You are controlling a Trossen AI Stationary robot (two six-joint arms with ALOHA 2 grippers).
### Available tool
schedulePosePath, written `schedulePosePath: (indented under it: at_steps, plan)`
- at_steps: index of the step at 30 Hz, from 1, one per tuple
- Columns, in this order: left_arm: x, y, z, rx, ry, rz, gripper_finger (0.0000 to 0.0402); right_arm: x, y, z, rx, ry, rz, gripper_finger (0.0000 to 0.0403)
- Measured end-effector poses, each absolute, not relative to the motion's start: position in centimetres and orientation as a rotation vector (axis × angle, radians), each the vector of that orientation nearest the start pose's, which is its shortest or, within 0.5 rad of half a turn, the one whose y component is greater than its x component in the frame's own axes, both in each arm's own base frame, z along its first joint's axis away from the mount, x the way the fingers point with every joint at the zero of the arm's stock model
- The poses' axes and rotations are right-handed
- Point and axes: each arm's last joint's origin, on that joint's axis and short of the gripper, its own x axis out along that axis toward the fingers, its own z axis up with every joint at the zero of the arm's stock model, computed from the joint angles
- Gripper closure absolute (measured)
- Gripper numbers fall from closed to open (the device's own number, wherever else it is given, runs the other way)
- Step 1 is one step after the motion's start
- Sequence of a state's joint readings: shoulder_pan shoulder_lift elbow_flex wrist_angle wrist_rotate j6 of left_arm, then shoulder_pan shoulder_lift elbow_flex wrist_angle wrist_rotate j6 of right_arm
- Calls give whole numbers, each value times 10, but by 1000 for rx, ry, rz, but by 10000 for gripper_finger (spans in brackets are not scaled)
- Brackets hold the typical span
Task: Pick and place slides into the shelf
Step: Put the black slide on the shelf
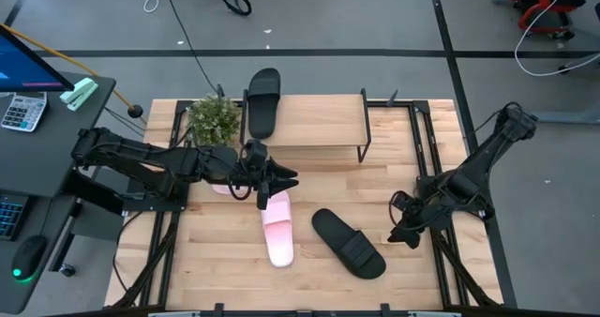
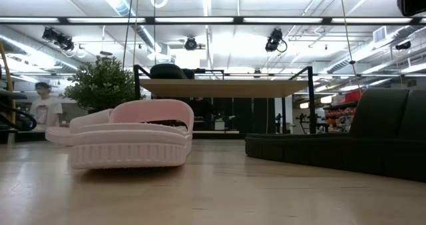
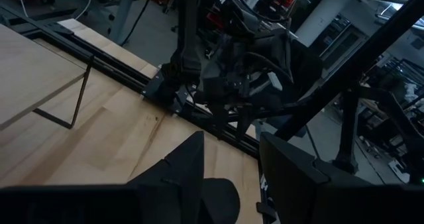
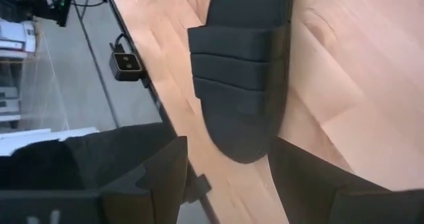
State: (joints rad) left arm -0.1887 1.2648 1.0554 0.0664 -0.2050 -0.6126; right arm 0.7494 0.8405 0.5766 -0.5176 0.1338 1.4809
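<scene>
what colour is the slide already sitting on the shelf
Matte black: the slide lies on the shelf top board's left end, clearest in the high view.

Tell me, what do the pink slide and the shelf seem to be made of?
Pink slide: probably soft moulded foam or rubber, matte, with a thick ribbed sole. Shelf: pale wooden board showing grain, on thin black legs, likely metal.

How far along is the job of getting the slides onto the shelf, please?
One black slide already lies on the shelf. The left gripper hovers open above a pink slide, with another pink slide partly hidden beneath the arm. The black slide near the open right gripper remains on the table.
</scene>
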Motion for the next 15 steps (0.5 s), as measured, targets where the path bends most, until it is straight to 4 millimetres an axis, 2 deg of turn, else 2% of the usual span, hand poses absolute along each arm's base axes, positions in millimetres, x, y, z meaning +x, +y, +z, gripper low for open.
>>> schedulePosePath:
  at_steps: [8,15]
  plan:
    - [284,-48,349,-576,130,60,254,133,110,223,1035,947,-73,188]
    - [284,-48,349,-576,131,61,249,145,108,221,964,917,-35,188]
